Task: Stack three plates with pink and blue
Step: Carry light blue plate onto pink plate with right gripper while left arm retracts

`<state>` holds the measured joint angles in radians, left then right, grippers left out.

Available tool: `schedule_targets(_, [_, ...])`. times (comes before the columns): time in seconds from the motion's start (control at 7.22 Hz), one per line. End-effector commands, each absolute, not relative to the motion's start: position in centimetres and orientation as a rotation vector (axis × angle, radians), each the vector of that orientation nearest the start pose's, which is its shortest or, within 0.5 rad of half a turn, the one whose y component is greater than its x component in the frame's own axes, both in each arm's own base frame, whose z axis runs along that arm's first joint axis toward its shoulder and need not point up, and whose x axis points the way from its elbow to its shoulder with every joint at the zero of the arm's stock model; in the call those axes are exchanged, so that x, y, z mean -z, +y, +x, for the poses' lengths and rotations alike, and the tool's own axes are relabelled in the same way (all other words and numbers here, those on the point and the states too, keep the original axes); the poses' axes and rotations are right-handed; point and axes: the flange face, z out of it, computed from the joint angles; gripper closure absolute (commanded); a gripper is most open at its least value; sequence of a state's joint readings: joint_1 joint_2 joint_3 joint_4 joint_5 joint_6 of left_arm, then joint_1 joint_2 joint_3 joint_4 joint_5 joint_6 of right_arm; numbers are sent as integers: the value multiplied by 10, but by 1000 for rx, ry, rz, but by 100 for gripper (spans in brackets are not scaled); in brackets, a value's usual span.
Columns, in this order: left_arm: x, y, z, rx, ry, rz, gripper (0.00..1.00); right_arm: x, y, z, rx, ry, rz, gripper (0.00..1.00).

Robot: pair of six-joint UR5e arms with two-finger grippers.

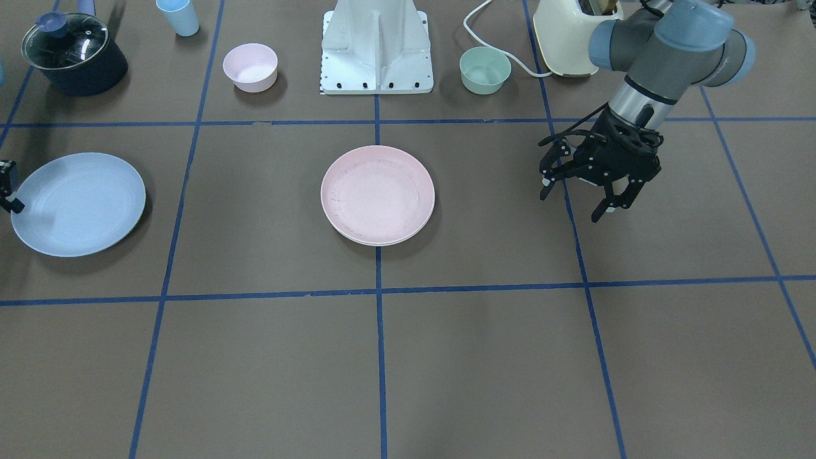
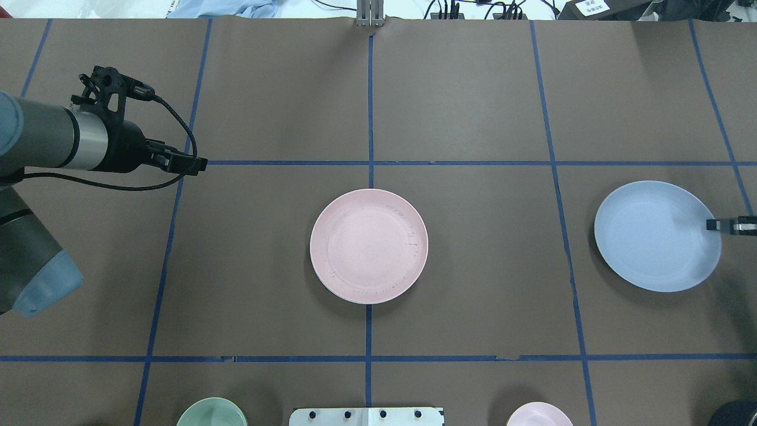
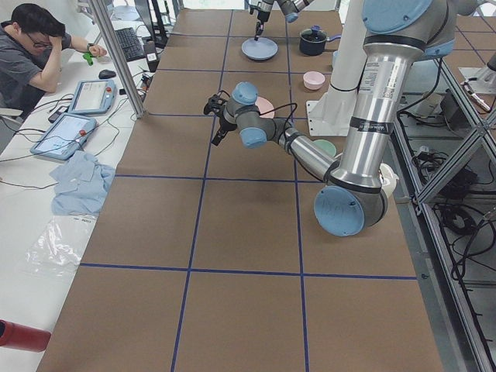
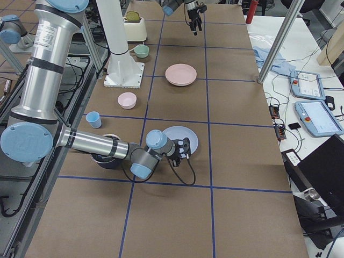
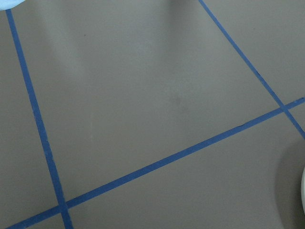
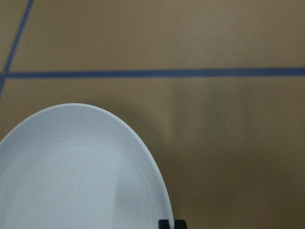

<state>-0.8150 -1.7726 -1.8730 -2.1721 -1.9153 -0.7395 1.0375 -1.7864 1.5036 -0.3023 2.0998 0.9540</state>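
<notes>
Two pink plates (image 1: 377,194) lie stacked at the table's middle, also in the overhead view (image 2: 368,245). A blue plate (image 1: 78,204) lies apart on the robot's right side (image 2: 656,235). My right gripper (image 2: 717,225) is at the blue plate's outer rim, one finger over the edge. The right wrist view shows the plate (image 6: 71,176) and a fingertip (image 6: 171,223) at its rim. The gripper is shut on the rim. My left gripper (image 1: 574,203) is open and empty above bare table, well away from the pink plates.
Near the robot's base (image 1: 377,48) stand a pink bowl (image 1: 250,67), a green bowl (image 1: 485,70), a blue cup (image 1: 178,16), a lidded dark pot (image 1: 73,54) and a cream appliance (image 1: 567,35) with its cord.
</notes>
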Motion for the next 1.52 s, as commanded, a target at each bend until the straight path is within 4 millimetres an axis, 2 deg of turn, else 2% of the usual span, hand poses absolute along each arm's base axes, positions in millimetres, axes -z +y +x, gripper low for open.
schedule_targets(0.0, [-354,-479,294,-208,950,594,0,-539,-498,-197,-303,-1146,346,100])
schedule_targets(0.14, [-365,-491,266,-244,916,619,0,-485,-534,-225,-322,-1180,338,100])
schedule_targets(0.28, [-385,-501,223,-295,872,645,0,-421,-561,-256,-334,-1205,310,100])
schedule_targets(0.42, [-412,-512,178,-337,815,666,0,-347,-574,-288,-333,-1200,275,100])
schedule_targets(0.55, [-441,-530,136,-369,738,688,0,-296,-556,-311,-319,-1182,235,100])
schedule_targets(0.69, [-479,-548,88,-411,662,695,0,-260,-523,-335,-375,-1176,205,100])
schedule_targets(0.83, [-516,-560,40,-443,602,693,0,-237,-485,-387,-404,-1154,214,100])
schedule_targets(0.97, [-527,-561,21,-453,592,692,0,-221,-453,-443,-407,-1096,234,100])
schedule_targets(1.11, [-529,-560,20,-452,596,689,0,-216,-423,-482,-409,-1056,247,100])
schedule_targets(1.25, [-530,-559,20,-451,598,687,0,-222,-399,-507,-393,-1024,268,100])
schedule_targets(1.38, [-530,-559,20,-451,598,687,0,-225,-384,-520,-381,-987,276,100])
